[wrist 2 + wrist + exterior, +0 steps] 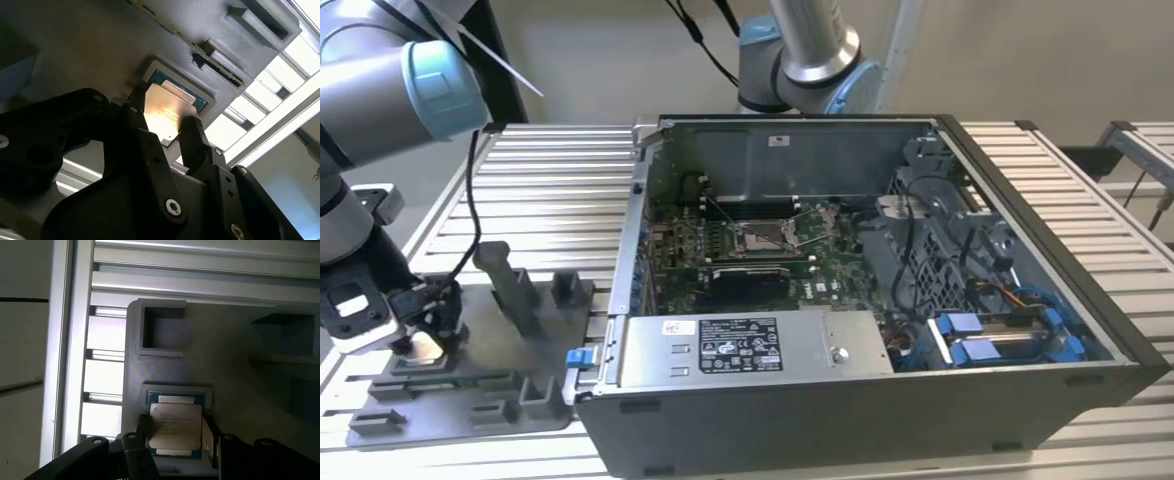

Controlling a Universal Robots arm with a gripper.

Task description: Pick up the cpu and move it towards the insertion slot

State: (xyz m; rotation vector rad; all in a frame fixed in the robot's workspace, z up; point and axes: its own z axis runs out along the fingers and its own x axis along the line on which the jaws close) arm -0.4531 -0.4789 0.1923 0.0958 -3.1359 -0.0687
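The cpu [175, 417], a small pale square chip, lies in a shallow pocket of the grey tray [235, 365]. In both wrist views my gripper [176, 427] straddles it, one black finger [144, 426] beside each of two opposite edges, open around the chip while it still rests in the pocket. The second wrist view shows the cpu [165, 112] glowing under a light between the fingers [192, 131] of the gripper [165, 119]. In the exterior view the gripper [424, 335] is low over the tray [467, 385] at the exterior view's left. The insertion slot [761, 237] sits on the green board inside the open computer case.
Upright grey tray blocks [507, 285] stand close to the gripper. The case wall [630, 250] rises between tray and board. A power supply [740, 345] and cables [961, 290] crowd the case. A second arm's base [807, 60] stands behind the case.
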